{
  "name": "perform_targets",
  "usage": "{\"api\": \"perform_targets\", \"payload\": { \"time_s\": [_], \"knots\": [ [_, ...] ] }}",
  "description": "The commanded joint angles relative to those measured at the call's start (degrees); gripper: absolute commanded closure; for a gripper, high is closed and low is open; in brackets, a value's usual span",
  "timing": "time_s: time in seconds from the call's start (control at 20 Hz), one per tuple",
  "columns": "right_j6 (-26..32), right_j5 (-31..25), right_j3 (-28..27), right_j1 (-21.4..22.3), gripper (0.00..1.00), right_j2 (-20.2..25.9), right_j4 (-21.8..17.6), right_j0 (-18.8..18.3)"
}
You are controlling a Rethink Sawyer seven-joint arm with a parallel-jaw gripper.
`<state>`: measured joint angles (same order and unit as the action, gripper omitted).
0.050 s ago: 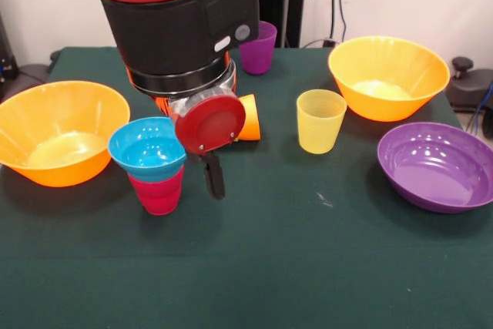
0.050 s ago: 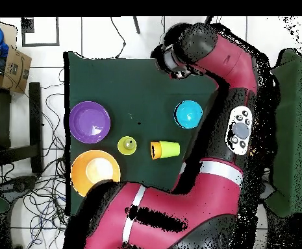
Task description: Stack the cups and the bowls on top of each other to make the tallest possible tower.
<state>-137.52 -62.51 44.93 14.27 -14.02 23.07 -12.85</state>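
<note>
Cyan bowl (image 1: 147, 146) sits on your red cup (image 1: 159, 191) at left centre as tower base; gripper (image 1: 212, 175) beside it, grip unclear.

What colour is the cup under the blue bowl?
Red, clearest in the front view.

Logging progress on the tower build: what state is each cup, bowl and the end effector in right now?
cyan bowl: upright, stacked on the red cup
red cup: upright, on table
yellow cup: upright, empty
orange cup: on its side
purple cup: upright
orange bowls: upright, empty
purple bowl: upright, empty
end effector: holding nothing
</note>
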Motion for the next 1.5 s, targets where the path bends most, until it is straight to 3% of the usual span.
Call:
{"api": "perform_targets", "payload": {
  "time_s": [0.05, 0.65, 1.1, 1.5],
  "knots": [
    [-16.03, 4.59, 10.11, 0.72, 0.0, 2.81, 2.45, 2.27],
    [-22.94, 1.87, 9.03, 1.76, 0.0, 0.57, 5.07, 6.67],
    [-26.18, 4.33, 8.24, -0.21, 0.0, -0.22, 6.46, 8.94],
    [-28.22, 4.53, 10.88, -0.36, 0.0, 0.68, 8.43, 10.01]
  ]
}}
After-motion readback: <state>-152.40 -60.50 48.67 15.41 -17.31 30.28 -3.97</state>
